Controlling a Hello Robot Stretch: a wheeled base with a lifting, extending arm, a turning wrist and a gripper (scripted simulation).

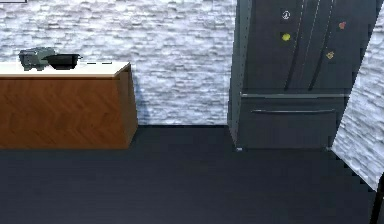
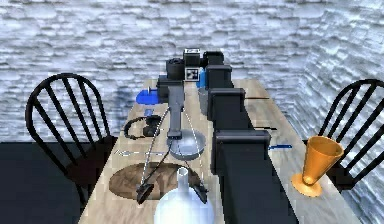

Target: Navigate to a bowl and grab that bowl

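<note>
In the arm side view the arm (image 2: 240, 150) stretches along a wooden surface (image 2: 265, 110). Its jaws show against a dark round patch, lower in the view than a shallow grey bowl (image 2: 188, 148) lying at the middle of that surface, so I cannot tell whether they grasp anything. A white bottle (image 2: 183, 203) stands near the bowl and a golden goblet (image 2: 318, 165) stands beyond the arm. The fridge (image 1: 290, 70) in the forward view has magnets (image 1: 286, 38), their print too small to read.

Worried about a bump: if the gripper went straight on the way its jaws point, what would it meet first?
Most likely the white bottle, just ahead of the gripper; the grey bowl sits behind the jaws. Depth is unclear.
</note>
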